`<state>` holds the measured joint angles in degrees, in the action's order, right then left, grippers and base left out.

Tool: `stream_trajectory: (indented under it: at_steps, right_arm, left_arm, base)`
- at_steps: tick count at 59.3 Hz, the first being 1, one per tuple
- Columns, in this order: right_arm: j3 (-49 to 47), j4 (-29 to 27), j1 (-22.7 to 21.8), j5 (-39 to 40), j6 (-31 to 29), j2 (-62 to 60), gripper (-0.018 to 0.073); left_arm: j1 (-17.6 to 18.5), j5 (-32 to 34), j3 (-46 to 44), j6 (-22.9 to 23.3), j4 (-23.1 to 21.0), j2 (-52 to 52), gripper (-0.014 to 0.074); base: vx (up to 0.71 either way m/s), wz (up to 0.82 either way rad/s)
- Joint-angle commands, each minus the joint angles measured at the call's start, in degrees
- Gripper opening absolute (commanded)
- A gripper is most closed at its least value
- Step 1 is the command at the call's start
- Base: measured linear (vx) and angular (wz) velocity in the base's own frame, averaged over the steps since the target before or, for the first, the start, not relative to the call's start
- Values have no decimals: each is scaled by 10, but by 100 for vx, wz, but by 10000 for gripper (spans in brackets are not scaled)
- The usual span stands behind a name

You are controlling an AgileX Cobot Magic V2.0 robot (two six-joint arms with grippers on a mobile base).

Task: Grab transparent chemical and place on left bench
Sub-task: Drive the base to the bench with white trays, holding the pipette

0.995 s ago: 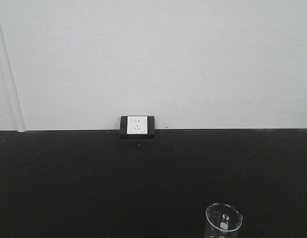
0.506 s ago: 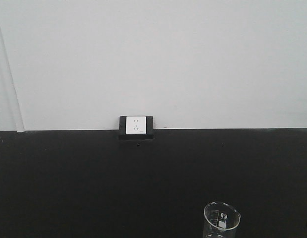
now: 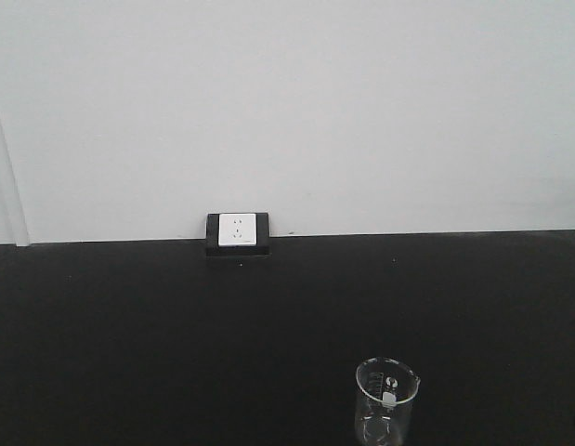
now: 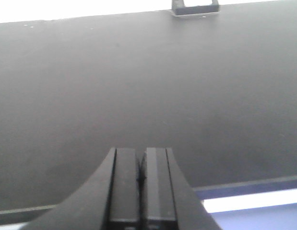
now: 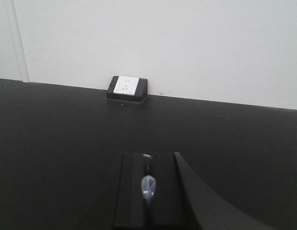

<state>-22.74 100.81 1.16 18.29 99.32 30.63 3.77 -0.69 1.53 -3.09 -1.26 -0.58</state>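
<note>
We see a white wall [image 3: 287, 111] up at 12 o'clock, a white plug socket [image 3: 238, 231] in a black box at 9 o'clock near the middle, a clear glass beaker [image 3: 386, 401] standing upright at 5 o'clock

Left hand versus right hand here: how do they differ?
Left hand is shut on nothing; right hand is shut on the transparent chemical, its clear end showing in the grip. Left hand hangs by the bench front edge; right hand is farther in over it. Both are black.
</note>
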Motion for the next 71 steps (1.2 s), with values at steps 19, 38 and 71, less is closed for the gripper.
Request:
stream_trajectory:
  at_steps: [19,38,71]
  right_arm:
    - [-17,16,-1,-10,1,1,-3]
    - [-17,16,-1,-10,1,1,-3]
    - [-17,16,-1,-10,1,1,-3]
  left_arm:
    - [1,45,9,4,0,-11,-3]
    - [1,45,9,4,0,-11,-3]
    - [1,45,9,4,0,-11,-3]
  base:
    - [-15,-12]
    - [-23,4]
    - [-31,37]
